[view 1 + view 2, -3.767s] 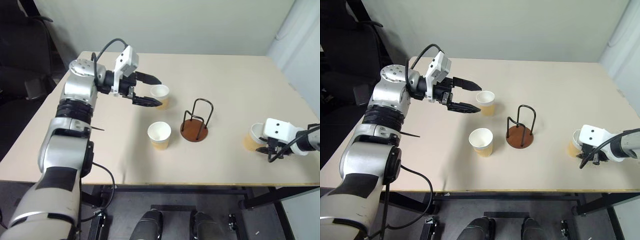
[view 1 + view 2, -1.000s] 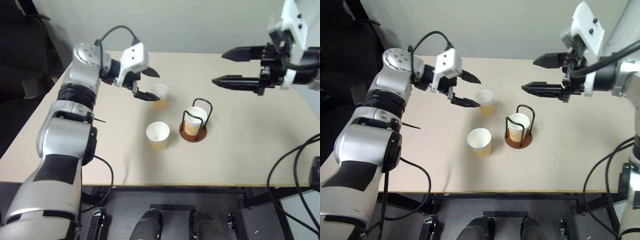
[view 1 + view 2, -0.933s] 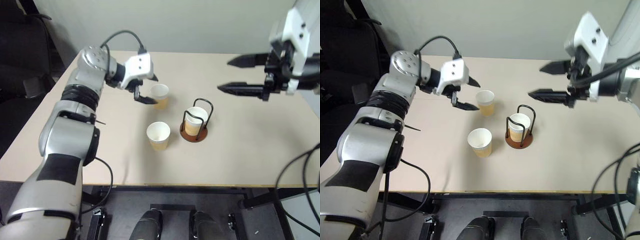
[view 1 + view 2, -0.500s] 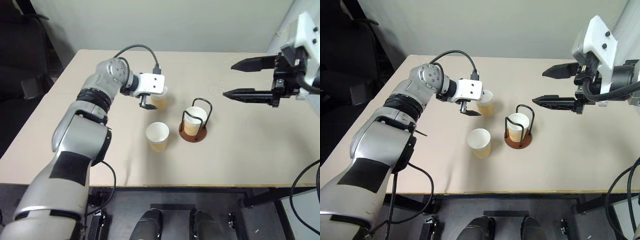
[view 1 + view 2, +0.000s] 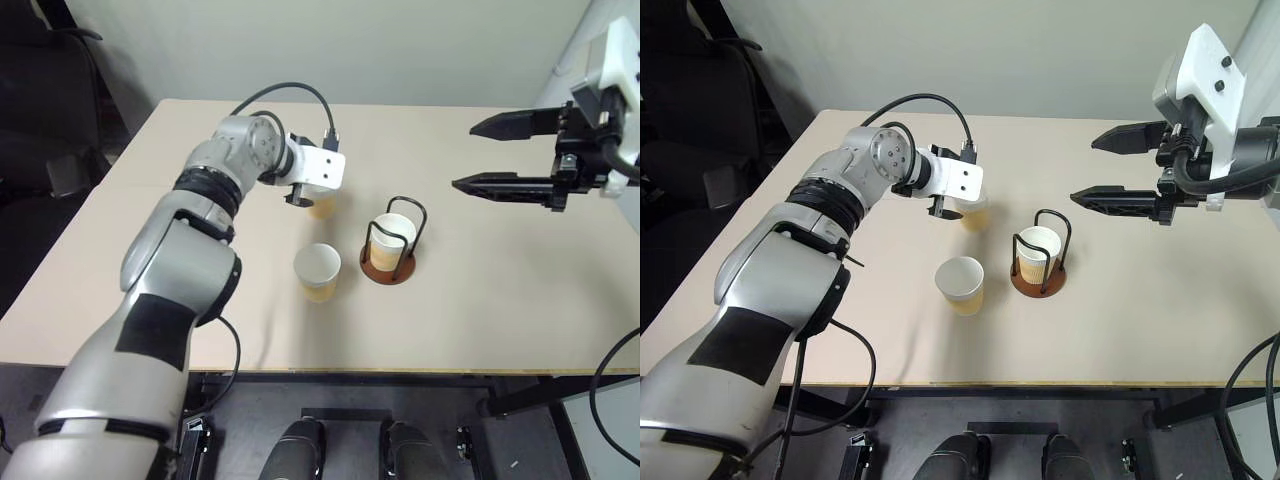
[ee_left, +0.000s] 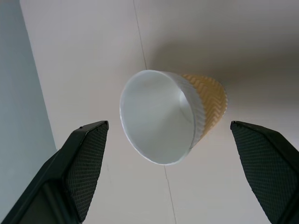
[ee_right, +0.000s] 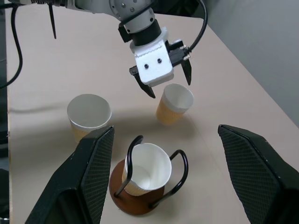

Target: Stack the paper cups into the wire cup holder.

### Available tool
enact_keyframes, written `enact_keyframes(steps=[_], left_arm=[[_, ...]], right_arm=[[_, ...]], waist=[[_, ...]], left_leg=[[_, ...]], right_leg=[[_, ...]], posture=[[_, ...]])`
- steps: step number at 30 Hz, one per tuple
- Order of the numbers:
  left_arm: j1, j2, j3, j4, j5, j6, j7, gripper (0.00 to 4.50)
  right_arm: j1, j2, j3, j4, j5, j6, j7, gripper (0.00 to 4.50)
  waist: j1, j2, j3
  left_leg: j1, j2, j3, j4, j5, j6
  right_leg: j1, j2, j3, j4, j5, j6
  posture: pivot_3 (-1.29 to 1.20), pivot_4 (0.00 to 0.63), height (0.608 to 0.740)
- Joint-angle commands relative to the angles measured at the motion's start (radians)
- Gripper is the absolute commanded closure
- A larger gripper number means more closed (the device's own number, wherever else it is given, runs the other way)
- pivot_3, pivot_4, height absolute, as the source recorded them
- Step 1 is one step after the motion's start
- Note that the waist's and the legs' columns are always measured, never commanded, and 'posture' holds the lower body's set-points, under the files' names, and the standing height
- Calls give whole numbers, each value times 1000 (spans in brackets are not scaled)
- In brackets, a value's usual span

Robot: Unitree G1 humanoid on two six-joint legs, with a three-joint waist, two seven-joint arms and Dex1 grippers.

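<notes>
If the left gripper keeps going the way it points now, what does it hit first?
Most likely the far paper cup: it sits centred between the open left gripper fingers, upright on the table. How near is unclear.

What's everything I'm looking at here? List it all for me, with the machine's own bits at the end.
paper cups: three, tan-orange with white insides; one in the holder, one standing near the table's front, one farther back under the left gripper.
wire cup holder: one, black wire on a reddish-brown base, mid-table.
table: one, pale beige.
chair: one, black, beyond the table's left side.
left gripper: black fingers, open, poised over the far cup.
right gripper: black fingers, open, raised above the table's right side.
</notes>
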Motion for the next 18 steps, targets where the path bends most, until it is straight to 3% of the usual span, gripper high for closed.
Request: enact_keyframes(steps=[1, 18], left_arm=[[-11, 2, -2, 0, 18, 10, 25, 0], [51, -33, -15, 13, 70, 54, 141, 0]], right_arm=[[-6, -24, -39, -16, 24, 2, -16, 928], [14, -53, -35, -32, 53, -8, -47, 928]], waist=[[0, 0, 0], [3, 0, 0]], left_leg=[[0, -1, 1, -1, 0, 0], [1, -2, 2, 2, 2, 0]], right_leg=[[0, 2, -2, 0, 0, 0], [2, 1, -2, 0, 1, 2]], posture=[[0, 150, 740], [0, 150, 740]])
